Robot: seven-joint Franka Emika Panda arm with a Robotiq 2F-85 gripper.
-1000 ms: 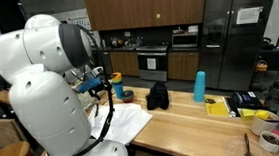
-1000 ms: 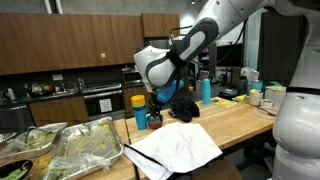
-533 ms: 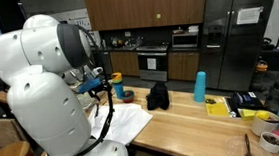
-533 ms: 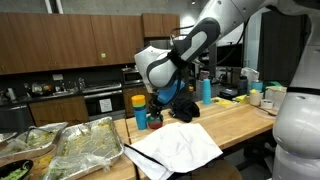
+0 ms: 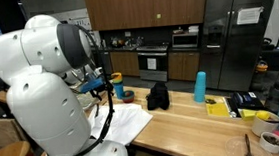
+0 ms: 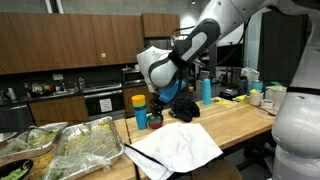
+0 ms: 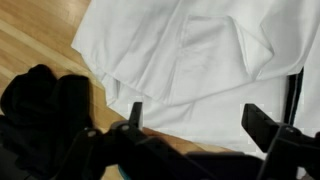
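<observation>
While the pincer [image 7: 195, 116] hangs apart over white cloth [image 7: 200, 50], a wooden counter [image 6: 248, 121] faces brown kitchen cabinets [image 6: 70, 45].

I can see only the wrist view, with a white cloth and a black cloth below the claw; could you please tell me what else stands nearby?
Observer: A stack of blue cups stands upright on the table beyond the black cloth, apart from it.
Operator: Thank you. Is anything close to the claw itself?
Observer: Yes, a yellow container and a blue cup stand by the table edge, next to the claw in an exterior view.
Operator: And past the white cloth?
Observer: Foil trays lie off to that side, apart from the cloth.
</observation>
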